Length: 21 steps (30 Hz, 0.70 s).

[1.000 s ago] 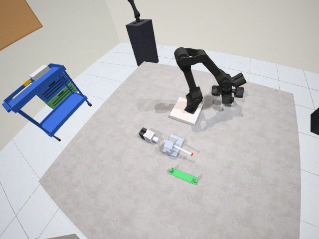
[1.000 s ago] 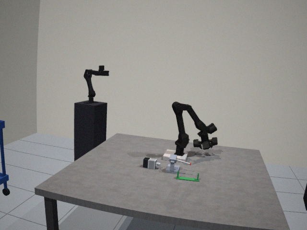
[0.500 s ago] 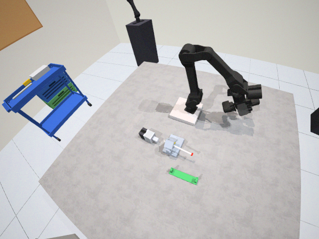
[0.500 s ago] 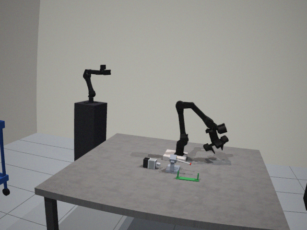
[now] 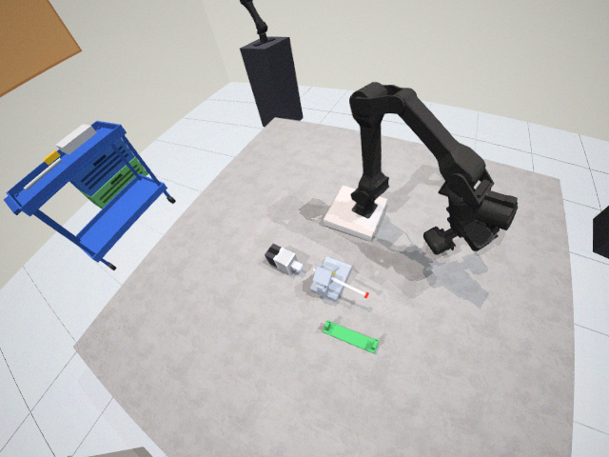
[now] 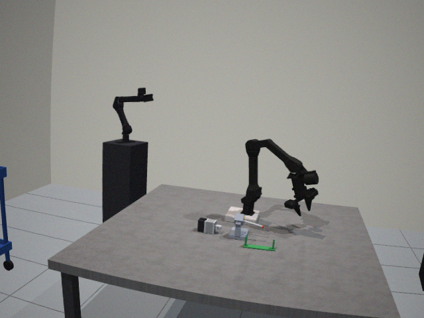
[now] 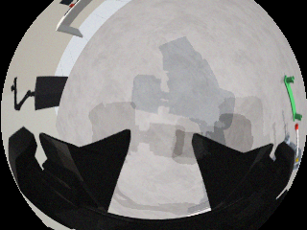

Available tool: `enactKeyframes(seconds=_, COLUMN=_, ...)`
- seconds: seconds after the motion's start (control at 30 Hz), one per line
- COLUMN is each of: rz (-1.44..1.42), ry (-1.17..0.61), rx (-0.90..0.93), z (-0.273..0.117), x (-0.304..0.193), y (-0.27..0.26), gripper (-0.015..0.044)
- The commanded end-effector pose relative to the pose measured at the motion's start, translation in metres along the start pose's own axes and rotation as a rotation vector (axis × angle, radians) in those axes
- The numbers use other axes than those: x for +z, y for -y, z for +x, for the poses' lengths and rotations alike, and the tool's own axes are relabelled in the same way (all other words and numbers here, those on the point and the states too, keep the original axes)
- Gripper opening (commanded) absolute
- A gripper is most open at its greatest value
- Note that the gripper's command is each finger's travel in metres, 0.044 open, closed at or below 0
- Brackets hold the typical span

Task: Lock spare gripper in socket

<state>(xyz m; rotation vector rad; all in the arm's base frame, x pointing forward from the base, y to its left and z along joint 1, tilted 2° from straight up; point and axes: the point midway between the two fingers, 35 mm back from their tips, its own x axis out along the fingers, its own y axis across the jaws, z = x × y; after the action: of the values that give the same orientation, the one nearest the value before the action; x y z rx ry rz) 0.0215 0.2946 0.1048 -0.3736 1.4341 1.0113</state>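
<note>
The gripper point(image 6: 305, 212) point(image 7: 163, 136) hangs partly open, holding nothing. From above I see the cart's point(image 5: 125, 197) lower shelf whole; the exterior view crops it.

The spare gripper point(image 5: 283, 259), mount point(image 5: 324, 277) and green bracket point(image 5: 350, 337) lie inward from the edges of the surface point(image 5: 206, 373); the white pin point(image 5: 351, 288) points toward its right edge.

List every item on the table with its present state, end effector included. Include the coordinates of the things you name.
End effector point(image 5: 457, 246) point(image 6: 304, 212) point(image 7: 163, 136): open, raised above the table.
Lock pin point(image 5: 350, 287) point(image 6: 254, 224) point(image 7: 297, 139): through the mount's socket.
Mount point(image 5: 322, 276) point(image 6: 239, 218): upright, undocked.
Spare gripper point(image 5: 284, 259) point(image 6: 210, 226): lying beside the mount.
Green rack point(image 5: 350, 336) point(image 6: 258, 247) point(image 7: 291, 97): unloaded.
</note>
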Motion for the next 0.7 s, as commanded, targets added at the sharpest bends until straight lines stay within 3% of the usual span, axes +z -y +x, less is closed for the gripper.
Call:
enactKeyframes(seconds=0.0, rz=-0.192, ry=0.020, rx=-0.114, z=-0.034, x=0.039, y=0.052, gripper=0.0300)
enactKeyframes(seconds=0.33, rz=-0.441, ry=-0.041, rx=-0.236, z=-0.087, x=0.064, y=0.129, gripper=0.0300)
enactKeyframes(seconds=0.67, rz=-0.682, ry=-0.168, rx=-0.294, z=-0.146, x=0.056, y=0.204, gripper=0.0300)
